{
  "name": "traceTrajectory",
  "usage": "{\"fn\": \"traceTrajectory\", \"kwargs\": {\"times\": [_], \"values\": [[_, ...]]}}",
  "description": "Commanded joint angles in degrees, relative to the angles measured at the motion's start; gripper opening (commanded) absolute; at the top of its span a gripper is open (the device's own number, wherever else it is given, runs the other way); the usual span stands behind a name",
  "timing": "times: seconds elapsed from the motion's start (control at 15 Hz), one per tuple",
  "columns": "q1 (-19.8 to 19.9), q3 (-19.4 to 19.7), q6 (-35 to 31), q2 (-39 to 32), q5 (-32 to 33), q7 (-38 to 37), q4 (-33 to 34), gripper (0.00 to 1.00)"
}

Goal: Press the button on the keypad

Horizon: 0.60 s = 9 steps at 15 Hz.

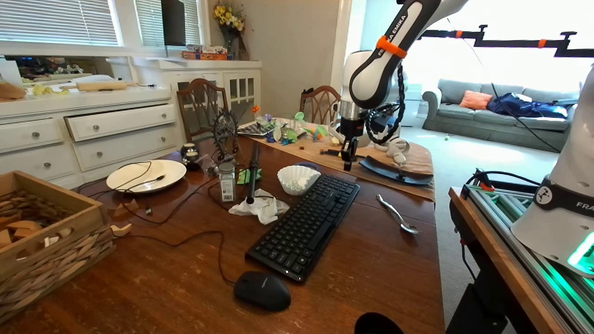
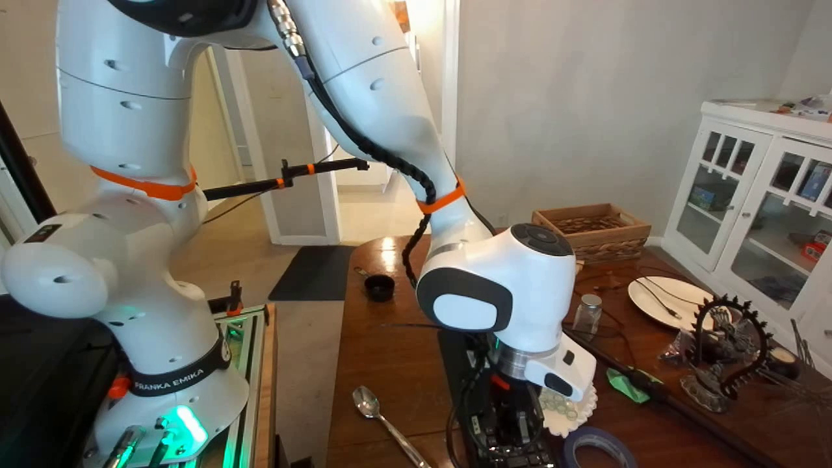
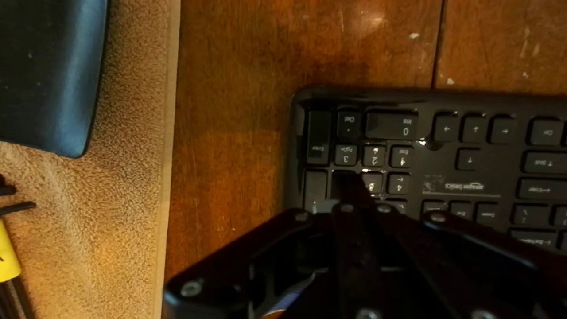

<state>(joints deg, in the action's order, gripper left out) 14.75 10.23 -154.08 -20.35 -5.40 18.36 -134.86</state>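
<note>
In an exterior view, find keypad (image 1: pixel 305 226) on bench (image 1: pixel 185 283), just below middle of frame. Note mouse (image 1: pixel 262 291) near it at lower centre, spoon (image 1: pixel 396 214) right of centre. In wrist view, find pincer (image 3: pixel 355 190) narrow, closed up, above number keys (image 3: pixel 374 156), right of middle.

The keypad (image 1: pixel 304 227) was long, flat, black and rectangular, with rounded corners and rows of small black keys lettered in white. It lay face up on the brown wooden tabletop (image 1: pixel 385 278), running slantwise in an exterior view. In the wrist view its number end read upside down, with 0, 1, 2, 3 and 4 legible, an "amazon basics" mark beside the 4, and bright glints on several keys.
</note>
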Motion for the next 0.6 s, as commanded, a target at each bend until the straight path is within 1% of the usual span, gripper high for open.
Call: {"fn": "traceTrajectory", "kwargs": {"times": [0.0,0.2,0.27,0.53], "values": [[1.1,-1.0,0.1,-0.1,1.0,-0.8,0.2,0.01],[0.9,-0.9,0.0,-0.7,1.0,-1.6,0.6,0.0],[1.8,-2.3,1.0,-1.6,-0.9,-0.6,1.2,0.0],[2.5,-3.4,0.8,-3.6,-1.0,-0.9,2.0,0.0]]}}
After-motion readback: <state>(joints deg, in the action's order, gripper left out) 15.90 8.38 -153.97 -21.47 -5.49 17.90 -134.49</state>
